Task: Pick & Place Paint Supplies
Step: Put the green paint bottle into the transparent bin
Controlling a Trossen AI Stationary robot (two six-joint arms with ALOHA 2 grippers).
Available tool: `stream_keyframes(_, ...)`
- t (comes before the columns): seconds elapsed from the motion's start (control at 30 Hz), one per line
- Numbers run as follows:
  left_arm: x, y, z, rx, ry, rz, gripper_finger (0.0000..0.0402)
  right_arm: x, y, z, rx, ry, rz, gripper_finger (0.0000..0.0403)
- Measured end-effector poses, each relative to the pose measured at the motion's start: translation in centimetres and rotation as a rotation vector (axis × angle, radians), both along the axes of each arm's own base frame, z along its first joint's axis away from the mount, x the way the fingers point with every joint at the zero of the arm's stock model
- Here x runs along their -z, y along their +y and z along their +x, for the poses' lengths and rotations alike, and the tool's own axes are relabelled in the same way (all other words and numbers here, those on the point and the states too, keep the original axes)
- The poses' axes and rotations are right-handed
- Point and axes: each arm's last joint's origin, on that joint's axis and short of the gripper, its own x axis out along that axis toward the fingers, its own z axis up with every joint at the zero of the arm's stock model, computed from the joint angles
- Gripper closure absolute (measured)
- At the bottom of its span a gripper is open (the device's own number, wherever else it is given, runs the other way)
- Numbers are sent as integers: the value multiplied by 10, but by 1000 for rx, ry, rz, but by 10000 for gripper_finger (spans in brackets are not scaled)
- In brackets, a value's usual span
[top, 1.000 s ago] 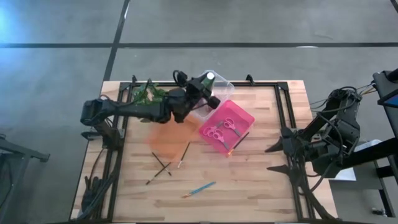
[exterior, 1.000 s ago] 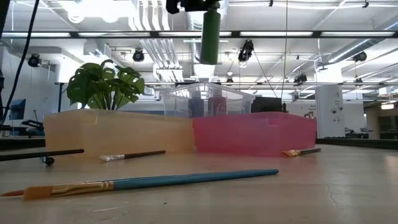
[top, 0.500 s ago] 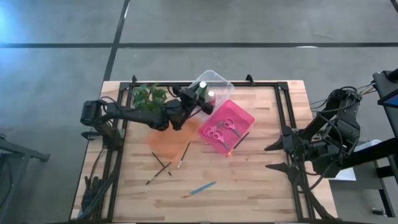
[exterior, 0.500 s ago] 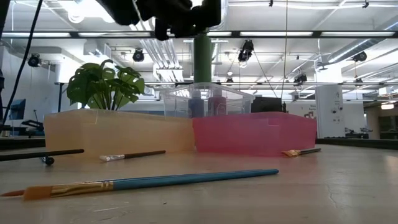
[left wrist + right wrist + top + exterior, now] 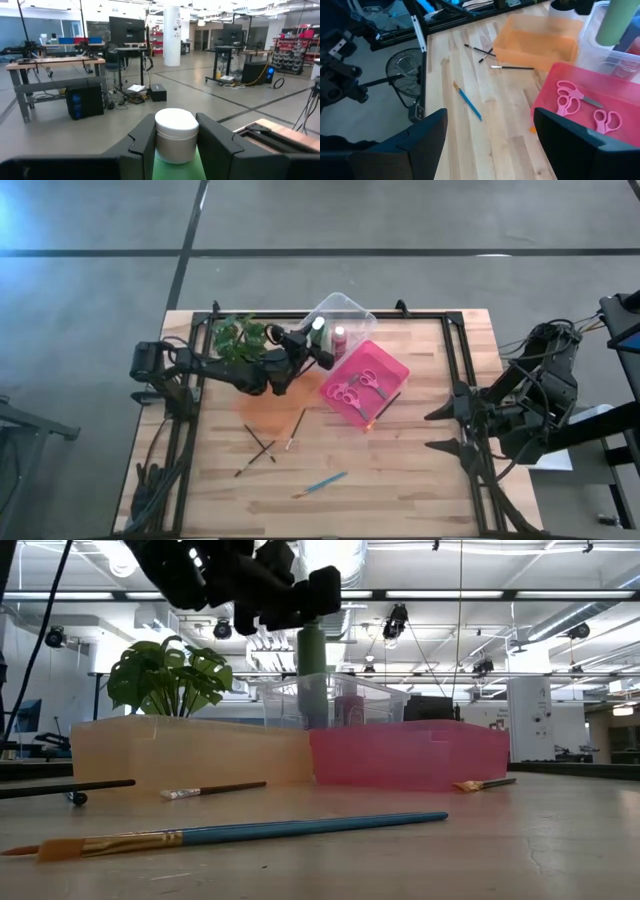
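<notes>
A green paint bottle (image 5: 311,668) with a white cap (image 5: 176,131) stands upright in my left gripper (image 5: 312,343), which is shut on it. Its lower end is inside the clear tray (image 5: 350,310) at the table's far middle. A red bottle (image 5: 340,335) stands in that tray. Pink scissors (image 5: 358,385) lie in the pink tray (image 5: 395,370). Dark brushes (image 5: 262,445) and a blue brush (image 5: 320,483) lie on the table. My right gripper (image 5: 490,145) hangs open above the table's right side. My left gripper pinches the green bottle's white cap (image 5: 177,162) between its two fingers (image 5: 145,145). The fingers come level from the table's left. The bottle stands upright, its lower end (image 5: 313,710) behind the clear tray's wall; whether it touches the tray's floor I cannot tell.
An orange tray (image 5: 275,395) lies in front of the left arm, next to the pink tray. A leafy plant (image 5: 238,335) stands at the far left beside the arm. The wooden tabletop (image 5: 400,470) is bare to the near right.
My left gripper has come down with the green bottle, staying shut on it. The bottle stayed upright; it hung clear above the clear tray and its lower end now sits within the tray's walls.
</notes>
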Motion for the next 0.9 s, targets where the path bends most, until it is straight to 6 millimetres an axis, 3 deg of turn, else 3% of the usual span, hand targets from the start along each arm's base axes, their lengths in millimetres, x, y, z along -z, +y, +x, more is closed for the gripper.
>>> stream_keyframes(0.2,17,2,-9,-30,-9,-36,285,0,-1,1,16,-2,10,109)
stream_keyframes(0.57,26,10,-17,-10,-46,-45,285,0,-1,1,44,-9,33,109)
stream_keyframes(0.9,36,19,6,20,-32,-8,285,0,-1,1,63,-10,56,109)
